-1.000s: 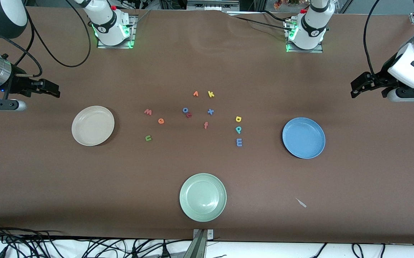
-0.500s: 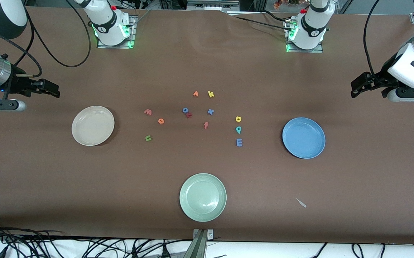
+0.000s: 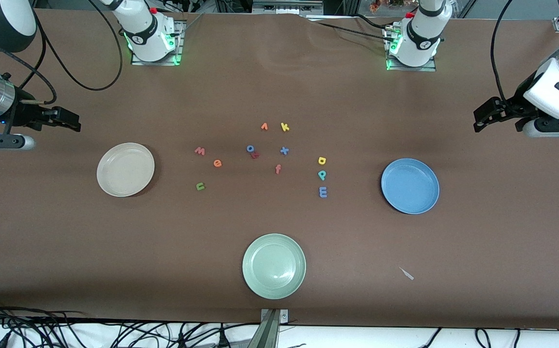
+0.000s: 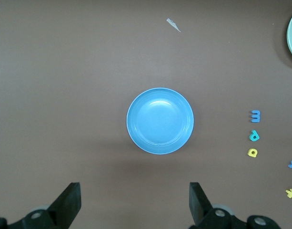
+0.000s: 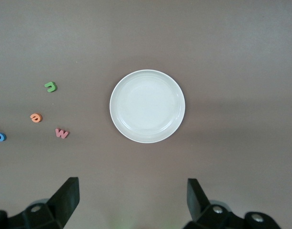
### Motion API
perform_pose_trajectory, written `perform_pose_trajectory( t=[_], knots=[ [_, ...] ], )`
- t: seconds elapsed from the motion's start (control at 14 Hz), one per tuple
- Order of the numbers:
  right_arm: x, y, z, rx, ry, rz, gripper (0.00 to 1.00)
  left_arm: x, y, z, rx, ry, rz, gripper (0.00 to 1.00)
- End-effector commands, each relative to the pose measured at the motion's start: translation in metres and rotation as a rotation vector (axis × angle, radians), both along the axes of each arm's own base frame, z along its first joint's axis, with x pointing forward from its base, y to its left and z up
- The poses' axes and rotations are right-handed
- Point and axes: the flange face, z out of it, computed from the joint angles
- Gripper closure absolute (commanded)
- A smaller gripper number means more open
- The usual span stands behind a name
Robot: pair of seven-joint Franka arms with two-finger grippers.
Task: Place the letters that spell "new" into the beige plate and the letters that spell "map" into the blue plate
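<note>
From the front camera: my left gripper (image 3: 483, 115) hangs wide open and empty over bare table at the left arm's end, at about one o'clock from the blue plate (image 3: 410, 186); my right gripper (image 3: 69, 121) hangs just as open and empty, at about ten o'clock from the beige plate (image 3: 125, 169). Both plates are empty. The pink w (image 3: 200, 151), orange e (image 3: 217, 163) and green n (image 3: 200, 186) lie loose near the beige plate; the yellow a (image 3: 322, 160), teal p (image 3: 322, 175) and lavender m (image 3: 323, 192) lie in a column near the blue plate.

From my left wrist: the blue plate (image 4: 160, 120) sits centred between my spread fingers (image 4: 69, 202). The teal p lies close to the yellow a (image 4: 252, 152); I could grab the wrong one.

From my right wrist: the beige plate (image 5: 147, 106) sits centred. The letters are tiny and flat, so my fingers (image 5: 196, 193) may well skid off. The upside-down w (image 5: 62, 133) could pass for an m, a risk of wrong sorting.
</note>
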Motion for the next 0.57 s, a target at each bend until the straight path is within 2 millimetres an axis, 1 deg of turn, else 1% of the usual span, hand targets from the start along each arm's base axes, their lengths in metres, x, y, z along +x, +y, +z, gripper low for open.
perform_pose_trajectory(
  t=[0.0, 0.5],
  knots=[
    [-0.0025, -0.0003, 0.0007, 0.007, -0.001, -0.009, 0.0, 0.0013, -0.0005, 0.0055, -0.01, 0.006, -0.01, 0.0],
    [-0.0025, -0.0003, 0.0007, 0.007, -0.001, -0.01, 0.0, 0.0023, 0.0009, 0.0045, -0.022, 0.008, -0.006, 0.0]
  ],
)
